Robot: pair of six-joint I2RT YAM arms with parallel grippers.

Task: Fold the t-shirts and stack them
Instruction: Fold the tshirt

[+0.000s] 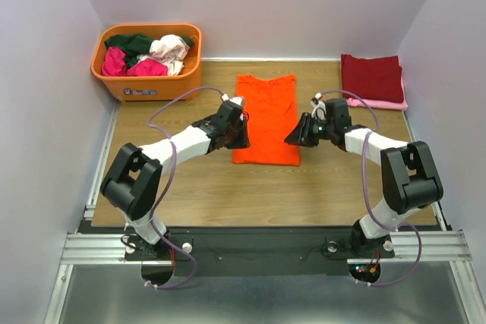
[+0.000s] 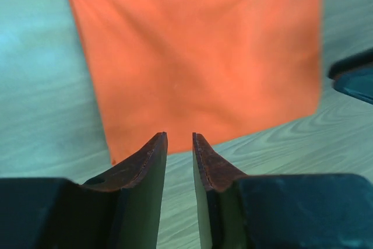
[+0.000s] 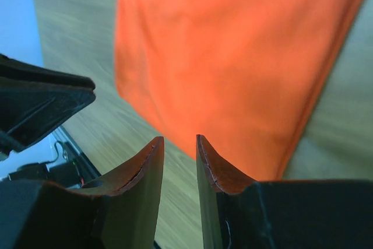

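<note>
Top external: label on tub [image 1: 184, 83] unreadable; orange shirt [image 1: 266, 119] on wood table [image 1: 228, 195], pale walls [image 1: 266, 5]; left gripper [image 2: 179, 138] and right gripper [image 3: 179, 139] slightly parted, empty.

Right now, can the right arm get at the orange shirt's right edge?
Likely yes. The right gripper is right beside the orange shirt at its right edge, jaws slightly apart and empty, with nothing between them and the cloth. The left gripper is at the opposite edge, out of the way.

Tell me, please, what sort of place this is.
Probably a robot test cell, not a home: plain pale walls enclose a wooden table, and two robot arms are bolted to a metal rail.
</note>
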